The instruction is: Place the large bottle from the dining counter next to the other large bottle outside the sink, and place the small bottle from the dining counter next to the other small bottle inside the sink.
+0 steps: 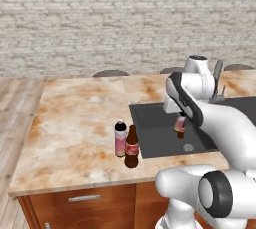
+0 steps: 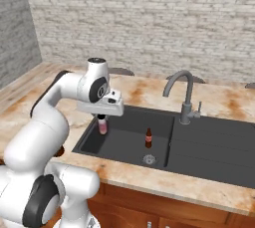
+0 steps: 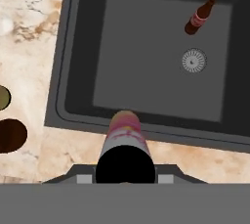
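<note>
Over the sink (image 2: 127, 145), near its left wall, the small bottle (image 2: 102, 125) hangs upright, its cap pinched in the claw (image 2: 101, 117), clear of the basin floor. Arm reaches forward with the hand pointing straight down. Other small bottle (image 2: 148, 137) stands upright on the basin floor by the drain (image 2: 149, 160), well apart. On the desk (image 1: 75, 118) left of the sink, the large bottle (image 1: 131, 147) and other large bottle (image 1: 120, 138) stand close together. Faucet (image 2: 183, 97) sits by the basin's back right corner.
</note>
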